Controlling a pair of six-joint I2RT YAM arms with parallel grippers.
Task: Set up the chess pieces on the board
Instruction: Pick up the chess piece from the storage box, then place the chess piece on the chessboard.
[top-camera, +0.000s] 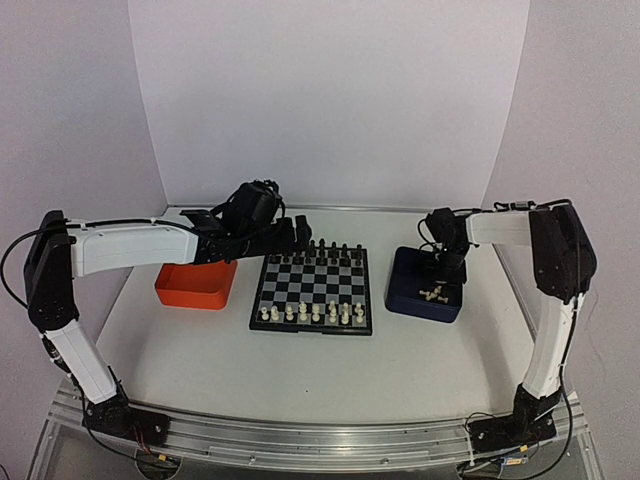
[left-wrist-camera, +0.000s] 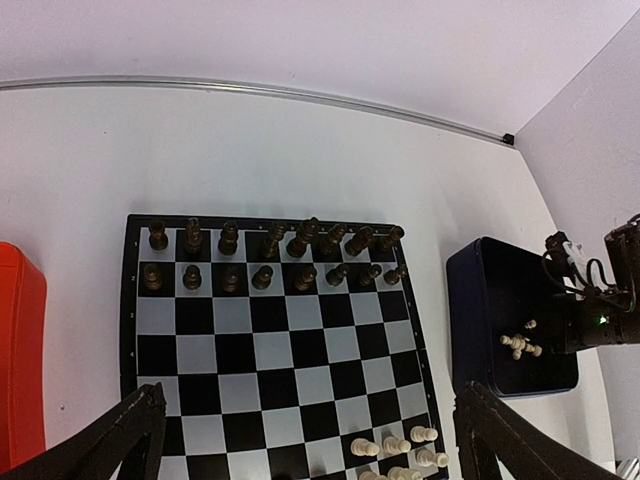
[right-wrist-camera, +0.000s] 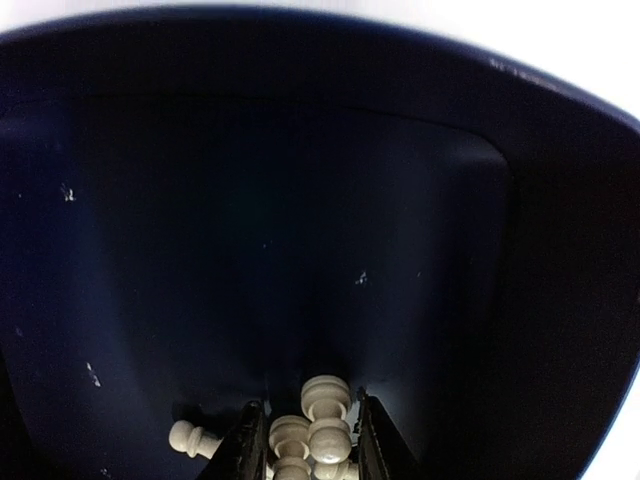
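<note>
R gripper (right-wrist-camera: 310, 440) is sitting deep in the dark blue tray (top-camera: 405, 292). Its fingers (right-wrist-camera: 380, 455) are bracketing two of the chess pieces (right-wrist-camera: 312, 418) w/ barely any gap either side. Can't tell if it's actually pinching. A few more cream ones are lying loose beside it on the tray floor, one off to the left.

L gripper (left-wrist-camera: 310, 425) is hanging spread wide, holding nothing, over the far-left side of the board (top-camera: 315, 290). Black pieces (left-wrist-camera: 268, 256) are lining the far two rows, and cream ones are filling most of the near two.

Step in hand, I'd say: picking a cream piece out of the tray. Next move's calling for a firm pinch on just one piece, not its neighbours. Then a straight lift over the tray wall and an upright drop onto an open near-row square, w/o bumping what's standing there.
</note>
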